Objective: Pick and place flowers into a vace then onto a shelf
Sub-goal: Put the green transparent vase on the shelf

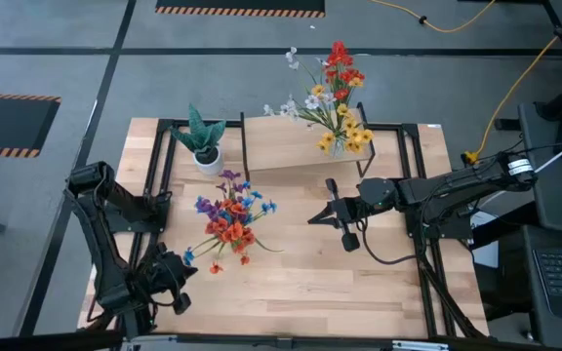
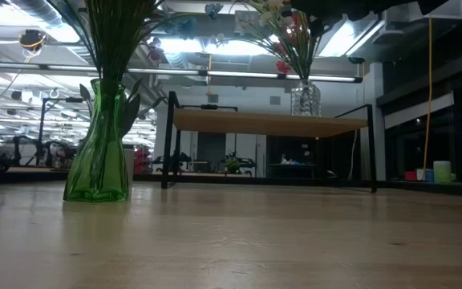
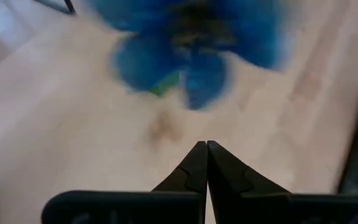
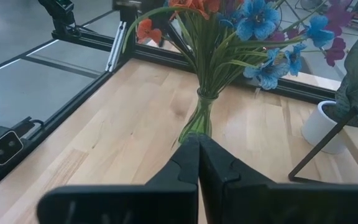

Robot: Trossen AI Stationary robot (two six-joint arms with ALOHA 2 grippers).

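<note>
A green glass vase [image 1: 230, 232] stands on the tabletop with a bunch of orange, blue and purple flowers [image 1: 230, 210] in it. It also shows in the low view [image 2: 98, 156] and the right wrist view [image 4: 197, 121]. A clear vase [image 2: 305, 98] of red, yellow and white flowers [image 1: 340, 102] stands on the light-wood shelf [image 1: 291, 151]. My right gripper [image 1: 315, 217] is shut and hovers to the right of the green vase, pointing at it. My left gripper [image 1: 185, 271] is shut near the table's near left corner. A blurred blue blossom [image 3: 191, 56] shows just beyond its fingertips [image 3: 207, 149].
A spiky green plant in a white pot [image 1: 205, 144] stands left of the shelf, near the far edge. The shelf's thin black legs [image 4: 319, 146] stand behind the green vase. Bare tabletop [image 1: 340, 292] lies toward the near right.
</note>
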